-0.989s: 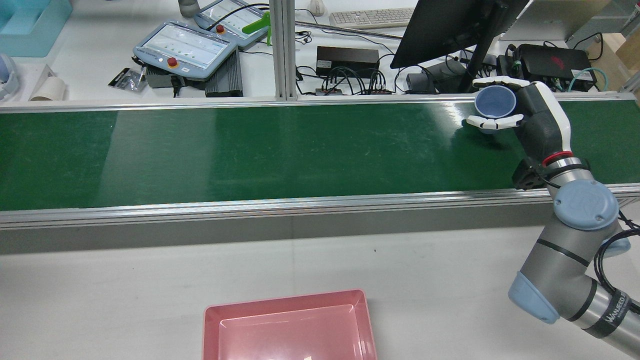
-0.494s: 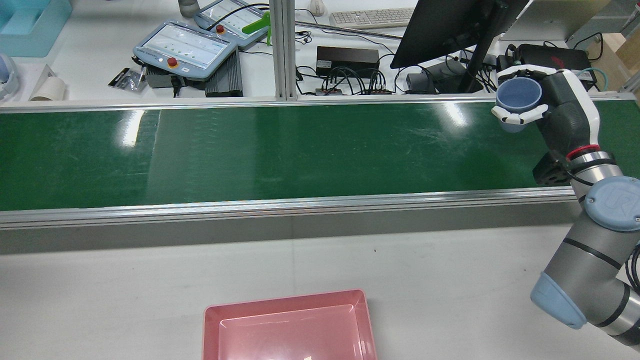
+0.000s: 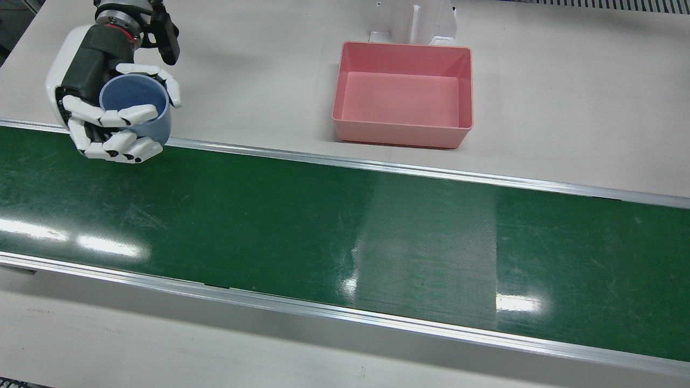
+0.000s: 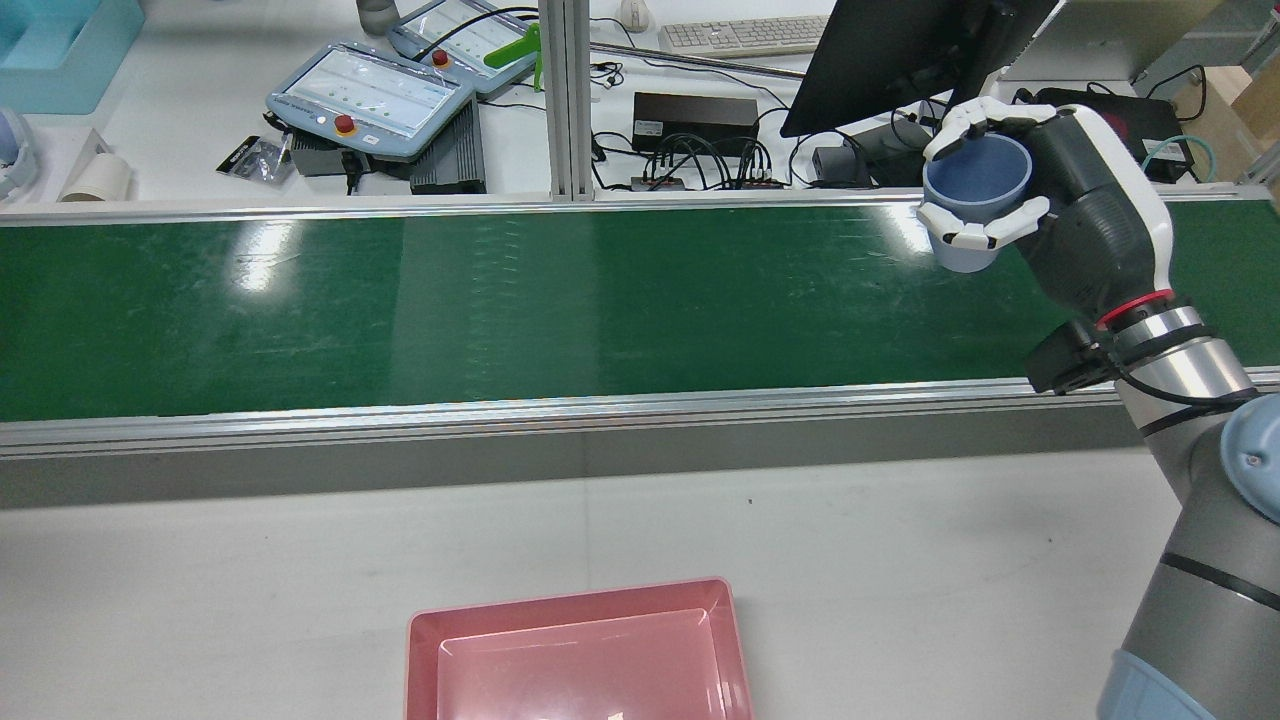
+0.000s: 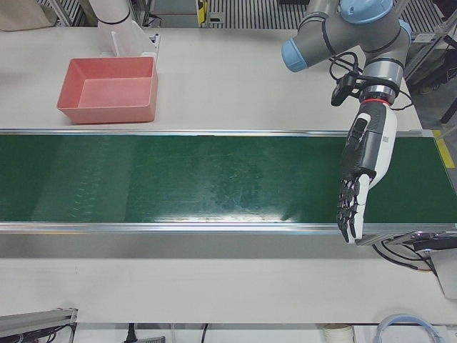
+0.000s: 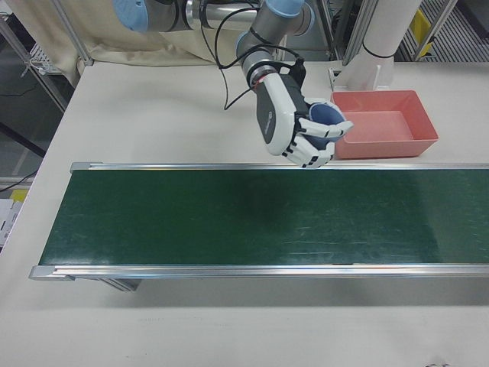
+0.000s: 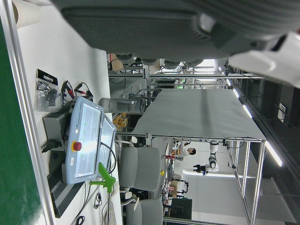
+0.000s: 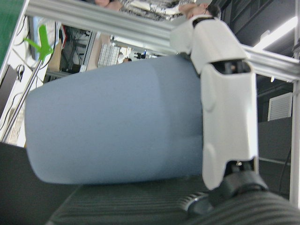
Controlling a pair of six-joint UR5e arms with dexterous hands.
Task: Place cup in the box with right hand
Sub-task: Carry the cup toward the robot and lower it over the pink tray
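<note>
My right hand [image 3: 102,113] is shut on a light blue cup [image 3: 135,99], held upright with its mouth up, lifted above the near rail of the green belt. The rear view shows the cup [image 4: 975,195] and the hand [image 4: 1065,230] over the belt's right part. In the right-front view the hand [image 6: 294,130] carries the cup [image 6: 328,115] just left of the pink box [image 6: 382,147]. The right hand view is filled by the cup's wall [image 8: 117,126] with a white finger [image 8: 229,117] across it. The box [image 3: 399,134] [image 4: 570,597] [image 5: 107,114] is empty. My left hand [image 5: 360,171] hangs open over the belt's other end.
The green conveyor belt [image 3: 323,226] runs across the table between aluminium rails [image 3: 377,167]. A white pedestal [image 3: 412,21] stands right behind the box. Beyond the belt lie teach pendants [image 4: 370,100], a monitor [image 4: 900,50] and cables.
The right hand has raised the cup off the belt. It swung right and then came back left, and now sits higher and nearer the rear camera.
</note>
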